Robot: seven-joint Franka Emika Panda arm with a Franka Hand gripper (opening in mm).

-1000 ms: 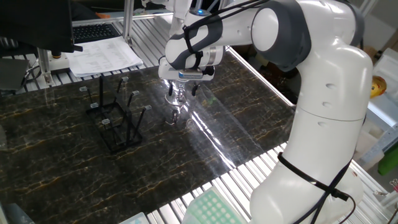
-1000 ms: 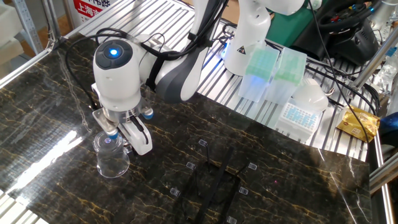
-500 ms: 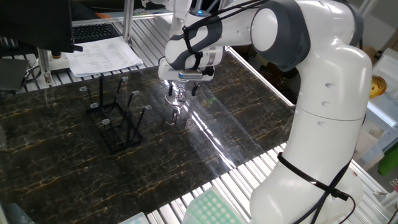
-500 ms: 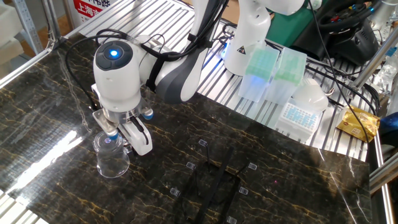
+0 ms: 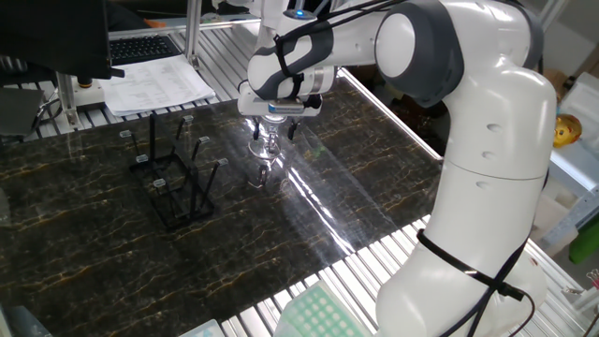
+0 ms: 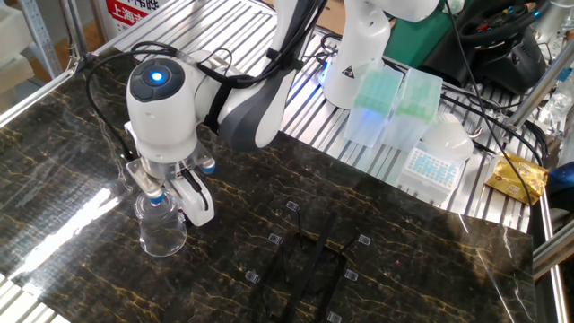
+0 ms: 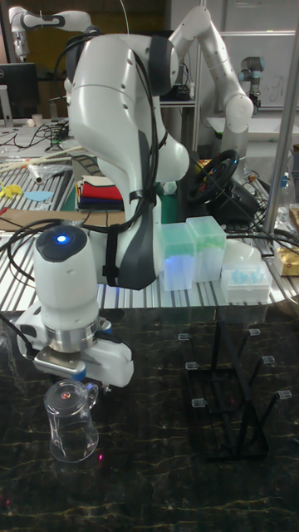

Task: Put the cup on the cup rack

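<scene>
The small clear glass mug stands upside down on the dark marbled tabletop, well apart from the black thin-wire rack with pale-capped pegs. My pincer sits right at its upturned base; it is open, not clenched on the glass wall. Since a second ago my wrist has drifted a touch away from the rack, yet the mug looks to be in the same spot on the table. To me that means the lift has not started yet, or the grip is slipping. The carry to the rack and the hanging on a peg are both yet to come.
</scene>
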